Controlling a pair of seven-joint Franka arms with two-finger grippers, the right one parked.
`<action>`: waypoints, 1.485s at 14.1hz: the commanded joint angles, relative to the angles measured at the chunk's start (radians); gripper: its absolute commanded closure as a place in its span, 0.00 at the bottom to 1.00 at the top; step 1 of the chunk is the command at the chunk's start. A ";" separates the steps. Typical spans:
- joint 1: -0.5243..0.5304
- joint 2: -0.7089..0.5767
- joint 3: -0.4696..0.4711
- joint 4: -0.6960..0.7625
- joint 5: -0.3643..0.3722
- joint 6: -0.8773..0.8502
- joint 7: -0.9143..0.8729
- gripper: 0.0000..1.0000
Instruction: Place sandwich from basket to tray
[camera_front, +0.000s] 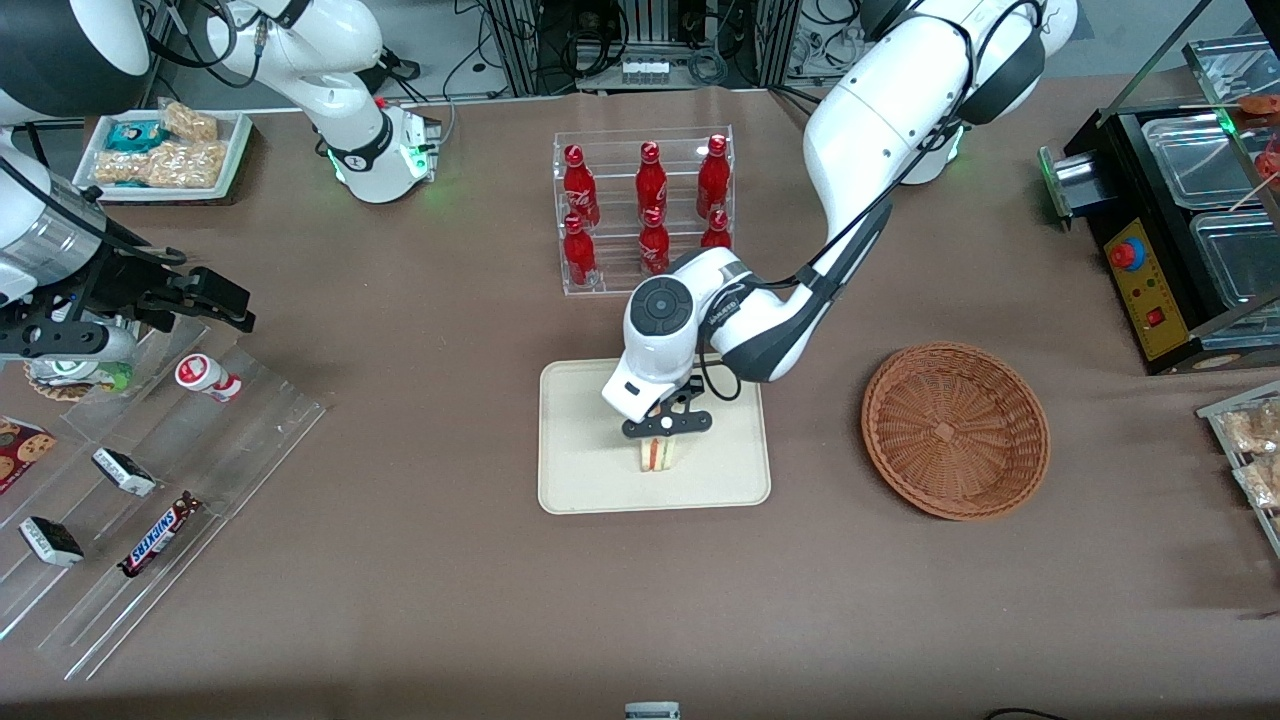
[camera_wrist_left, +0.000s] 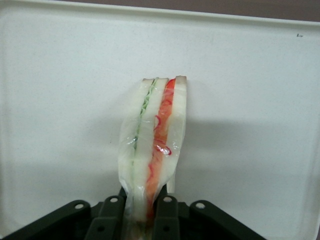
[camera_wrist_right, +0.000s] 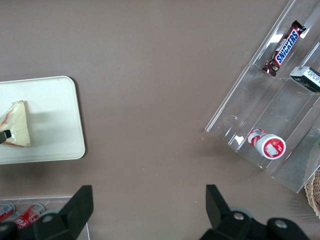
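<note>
Gripper (camera_front: 665, 436) of the left arm hangs over the tray (camera_front: 580, 480), its two fingers (camera_wrist_left: 111, 216) closed narrowly on the sandwich (camera_front: 659, 453), which stands on edge with its cut face upward toward the wrist camera. The right wrist view shows the wedge (camera_wrist_right: 16, 125) low over the tray surface, but contact with the surface cannot be confirmed. The basket (camera_front: 955, 430) sits well apart, toward the working arm's end of the table, with nothing visible in it.

Risks from this state:
- Tipping. The wedge is thin and held upright by one corner; on release it may fall flat or roll, and an early release would make it drop harder
- Sticking. The clear wrap (camera_wrist_left: 127, 145) looks soft and is bunched between the fingers, so it may cling and lift the sandwich as the arm retracts
- Crushing. The bread appears compliant; excess squeeze deforms the layers

Legible writing:
- "SNICKERS" on the brown bar (camera_front: 157, 536) in the clear acrylic rack (camera_front: 250, 420)
- Red bottles (camera_front: 651, 180) in the rack nearer the arm bases carry a white script logo, too small to read
</note>
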 joint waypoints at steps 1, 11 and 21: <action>-0.012 -0.019 0.016 0.029 0.028 -0.013 -0.013 0.00; 0.160 -0.404 0.011 -0.011 -0.061 -0.364 -0.001 0.00; 0.514 -0.608 0.011 -0.172 -0.161 -0.547 0.496 0.00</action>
